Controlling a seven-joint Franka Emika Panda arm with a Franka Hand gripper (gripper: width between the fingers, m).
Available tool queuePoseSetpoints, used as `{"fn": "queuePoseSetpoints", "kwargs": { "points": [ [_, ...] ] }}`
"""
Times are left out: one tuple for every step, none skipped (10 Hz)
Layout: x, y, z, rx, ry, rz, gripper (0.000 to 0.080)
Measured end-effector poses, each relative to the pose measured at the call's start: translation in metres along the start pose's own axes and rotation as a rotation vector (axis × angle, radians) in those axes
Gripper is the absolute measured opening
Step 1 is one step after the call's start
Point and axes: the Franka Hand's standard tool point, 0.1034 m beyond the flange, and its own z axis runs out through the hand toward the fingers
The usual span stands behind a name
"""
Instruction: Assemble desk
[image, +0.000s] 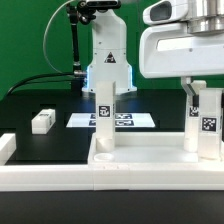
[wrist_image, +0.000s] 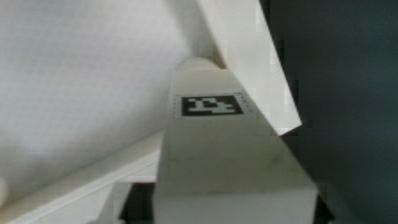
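A: Fingers?
B: White two-finger gripper (image: 202, 104), frame right, looks clamped narrow on short square white plastic leg post (image: 207, 127), held upright over wide white rimmed tabletop panel (image: 140, 158), probably for seating in corner
A: Others?
B: Second post (image: 105, 115) stands at panel's left end, loose post (image: 42, 121) lies left

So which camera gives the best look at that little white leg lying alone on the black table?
The exterior view. The loose leg post lies whole on the black table, apart from the tabletop panel. The wrist view shows none of it, only a close-up around one tag.
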Motion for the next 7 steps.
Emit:
{"fn": "queuePoseSetpoints", "kwargs": {
  "points": [
    [0.0002, 0.0010, -0.0010, -0.011, -0.004, 0.246, 0.0288],
    [0.0009, 0.0023, -0.0021, -0.012, -0.015, 0.427, 0.0288],
    [0.0013, 0.0036, -0.0012, 0.005, -0.040, 0.669, 0.0288],
    [0.0027, 0.0062, -0.0003, 0.030, -0.074, 0.827, 0.0288],
    [0.0022, 0.0061, -0.0002, 0.031, -0.084, 0.906, 0.0290],
    [0.0005, 0.0048, 0.0001, 0.027, -0.086, 0.957, 0.0290],
    [0.0009, 0.0048, 0.0000, 0.028, -0.085, 0.971, 0.0366]
  ]
}}
